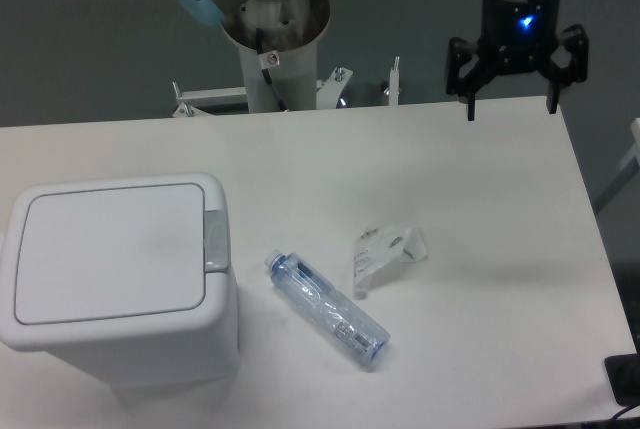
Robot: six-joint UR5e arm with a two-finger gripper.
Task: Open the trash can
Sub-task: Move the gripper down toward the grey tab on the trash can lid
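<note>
No writing can be read anywhere: the small crumpled white packet [386, 252] carries dark print too small to make out, and the clear plastic bottle [326, 309] lying on its side shows no legible label. The gripper [510, 106] hangs upright over the far right edge of the white table [480, 189], fingers pointing down and spread wide with nothing between them, a blue light glowing on its black body, while the arm's base [272, 39] stands at the far edge. One bin [115, 274], lid shut and grey button [216, 241] on its right rim, sits at the near left corner, with the one bottle just to its right and the one packet beyond that.
</note>
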